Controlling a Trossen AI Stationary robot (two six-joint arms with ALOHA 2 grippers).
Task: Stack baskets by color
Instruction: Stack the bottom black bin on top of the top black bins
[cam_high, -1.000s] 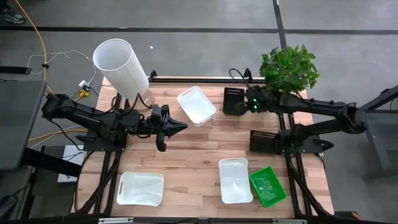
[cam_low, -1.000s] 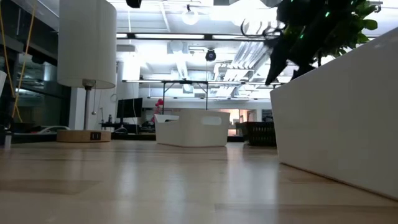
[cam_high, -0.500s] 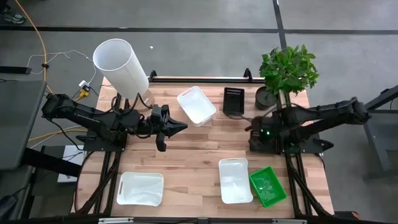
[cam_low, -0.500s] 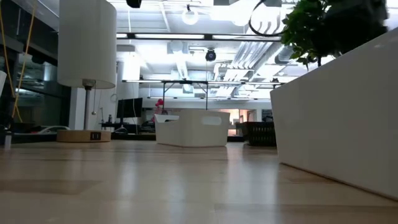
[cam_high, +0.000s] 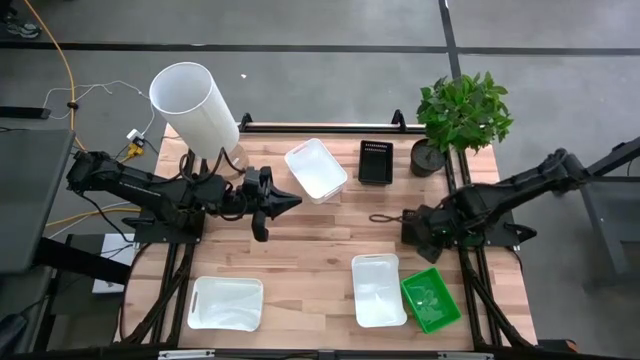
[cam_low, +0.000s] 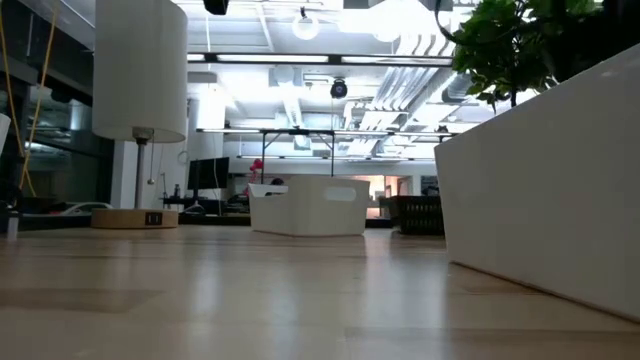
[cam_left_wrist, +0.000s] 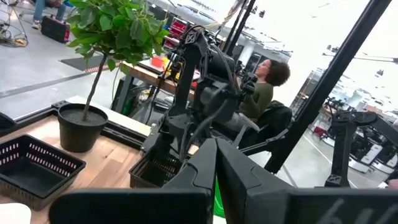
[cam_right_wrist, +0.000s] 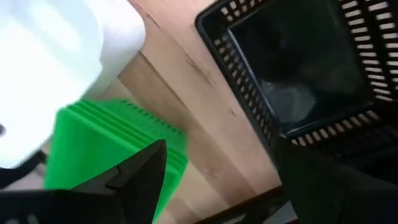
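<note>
Two black mesh baskets show. One (cam_high: 375, 160) sits flat at the far side beside the plant pot. The other (cam_right_wrist: 311, 81) sits near the table's right edge, and my right gripper (cam_high: 420, 228) hangs open over it, pointing down and holding nothing. The green basket (cam_high: 431, 299) and a white basket (cam_high: 378, 290) rest side by side at the near right. Another white basket (cam_high: 226, 302) lies at the near left, and a third (cam_high: 316, 168) at the far middle. My left gripper (cam_high: 285, 203) is shut and level above the table's left middle.
A tall white cylinder (cam_high: 195, 105) stands at the far left corner. A potted plant (cam_high: 428, 158) stands at the far right, next to the far black basket. Bare wood lies in the table's middle. A person (cam_left_wrist: 264, 87) sits beyond the table's right side.
My right gripper has swung from beside the far black basket near the plant toward the table's near edge. It now stands over the black basket at the right edge. It has tipped from a downward slant to pointing down, and its fingers have stayed open with nothing in them.
</note>
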